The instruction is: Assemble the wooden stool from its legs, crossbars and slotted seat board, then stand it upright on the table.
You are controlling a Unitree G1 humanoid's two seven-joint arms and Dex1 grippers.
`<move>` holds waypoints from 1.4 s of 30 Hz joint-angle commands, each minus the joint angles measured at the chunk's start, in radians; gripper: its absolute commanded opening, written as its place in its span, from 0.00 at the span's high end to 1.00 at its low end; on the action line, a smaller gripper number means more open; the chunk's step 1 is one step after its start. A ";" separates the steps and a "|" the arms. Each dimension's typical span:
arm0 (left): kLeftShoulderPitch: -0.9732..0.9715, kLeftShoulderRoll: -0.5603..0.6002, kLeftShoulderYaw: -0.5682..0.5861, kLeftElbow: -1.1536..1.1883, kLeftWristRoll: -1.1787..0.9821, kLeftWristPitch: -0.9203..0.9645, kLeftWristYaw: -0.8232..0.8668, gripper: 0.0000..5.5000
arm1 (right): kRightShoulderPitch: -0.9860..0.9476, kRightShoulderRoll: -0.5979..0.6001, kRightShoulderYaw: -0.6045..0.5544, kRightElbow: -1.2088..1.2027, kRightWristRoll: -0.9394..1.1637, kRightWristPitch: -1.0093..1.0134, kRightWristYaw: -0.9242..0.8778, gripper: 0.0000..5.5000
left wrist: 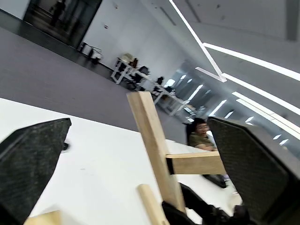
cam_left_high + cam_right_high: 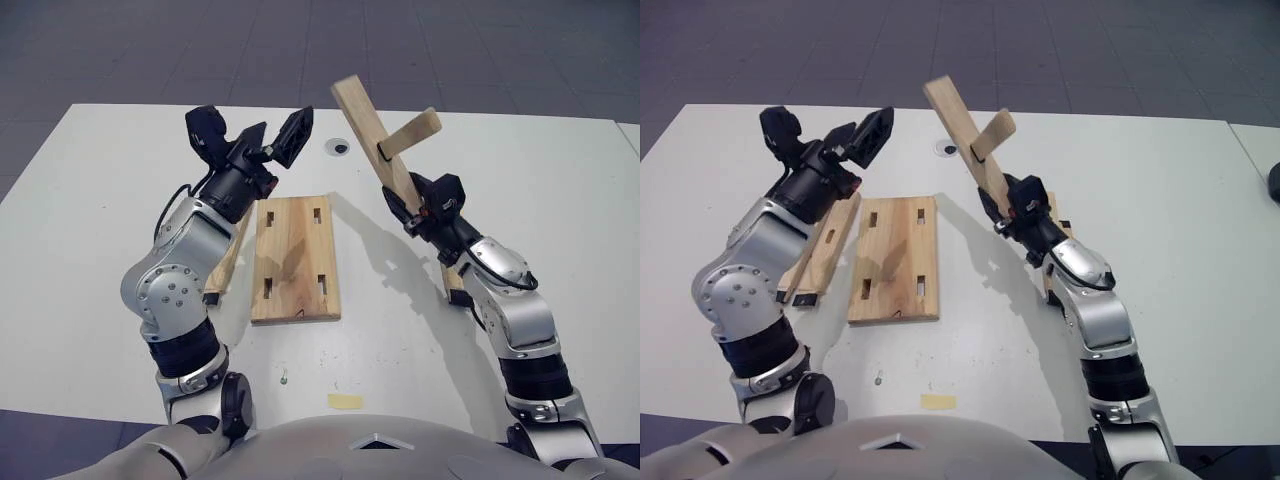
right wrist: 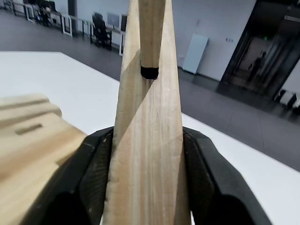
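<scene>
Precariously tilted, the pale wooden leg (image 2: 365, 120) clamped by the right gripper (image 2: 416, 205) may shed its light wooden crossbar (image 2: 415, 130); the left gripper (image 2: 255, 140), at nine o'clock, gapes.

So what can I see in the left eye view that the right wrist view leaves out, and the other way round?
Only the left eye view: the left jaws, open and raised above the table, and a yellow note near its front edge. Only the right wrist view: a dark doorway in the room behind, and the right jaws' pads pressed against both sides of the leg. Both: that leg with a crossbar plugged into it, and the white table.
</scene>
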 commanded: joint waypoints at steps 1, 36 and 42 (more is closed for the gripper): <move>-0.089 -0.012 0.052 0.060 -0.253 0.012 0.185 0.11 | 0.001 0.032 0.026 -0.058 0.063 -0.079 0.091 0.63; -0.188 0.482 -0.018 0.110 -0.194 -0.249 0.275 0.82 | -0.066 -0.110 0.140 0.026 0.006 0.212 0.279 0.29; -0.138 0.446 -0.067 0.151 -0.044 -0.285 0.237 0.82 | -0.333 -0.045 0.097 0.287 0.036 0.236 0.334 0.14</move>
